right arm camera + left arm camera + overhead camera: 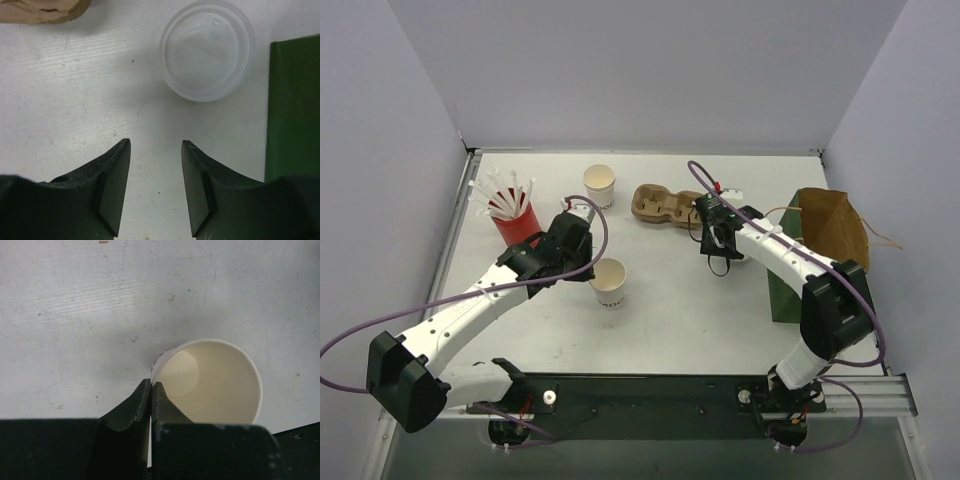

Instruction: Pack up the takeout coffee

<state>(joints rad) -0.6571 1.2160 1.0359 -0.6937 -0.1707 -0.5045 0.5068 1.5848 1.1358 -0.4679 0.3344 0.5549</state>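
The takeout coffee, a small white paper cup (pixel 609 283) with dark print, is held up, open and empty, over the table's middle. My left gripper (pixel 586 266) is shut on its near-left wall. In the left wrist view the fingertips (pixel 145 390) pinch the thin rim of the cup (pixel 215 380), one finger inside and one outside. The brown pulp carrier (pixel 665 205) lies at the back centre, its edge showing in the right wrist view (pixel 45 10). My right gripper (pixel 718 247) is open and empty just right of the carrier, over bare table (pixel 156 145).
A second white cup (pixel 599 186) stands at the back. A red cup of white straws (pixel 515 222) is left of my left arm. A flat white lid (pixel 206 50) lies ahead of the right gripper. A green paper bag, brown inside, stands at the right.
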